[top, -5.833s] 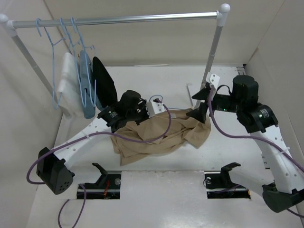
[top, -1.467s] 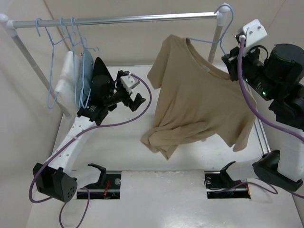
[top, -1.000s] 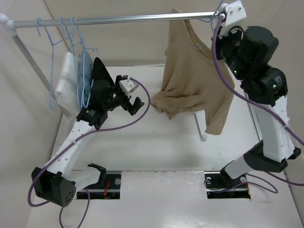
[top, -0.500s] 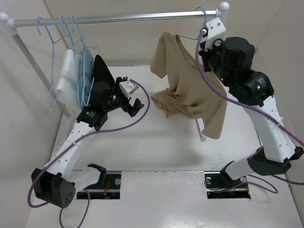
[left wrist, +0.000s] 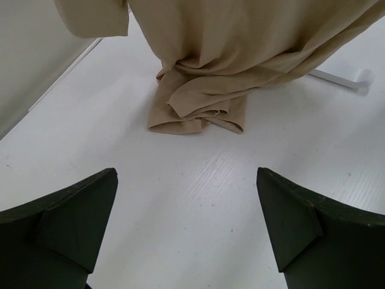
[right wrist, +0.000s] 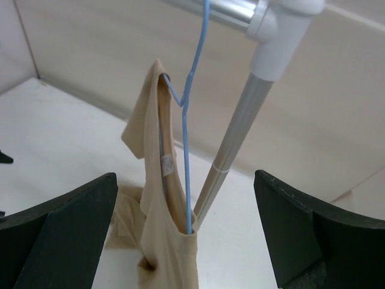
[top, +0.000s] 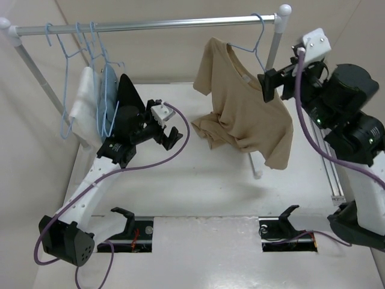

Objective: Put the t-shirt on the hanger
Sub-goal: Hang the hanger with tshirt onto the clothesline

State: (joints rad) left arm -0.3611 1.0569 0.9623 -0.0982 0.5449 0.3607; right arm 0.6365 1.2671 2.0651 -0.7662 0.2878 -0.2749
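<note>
The tan t-shirt (top: 246,114) hangs on the thin light-blue hanger (top: 251,45), whose hook sits over the rail near its right end. The shirt's lower part is bunched and rests on the table (left wrist: 198,102). My right gripper (top: 277,81) is open just right of the shirt's shoulder and holds nothing. In the right wrist view the hanger wire (right wrist: 187,150) rises out of the t-shirt's collar (right wrist: 162,241) between the spread fingers (right wrist: 60,235). My left gripper (top: 168,129) is open and empty, well above the table to the left of the shirt.
The metal rail (top: 150,25) spans the back on a slanted right post (right wrist: 234,150). Blue hangers with a white (top: 81,111), a light-blue (top: 108,102) and a black garment (top: 127,105) hang at its left end. The post's white foot (top: 255,168) lies on the table. Walls stand on both sides.
My right gripper has opened, let go of the hanger and drawn back to the right. The hanger with the t-shirt now hangs from the rail. The left arm has risen a little and opened its gripper.
</note>
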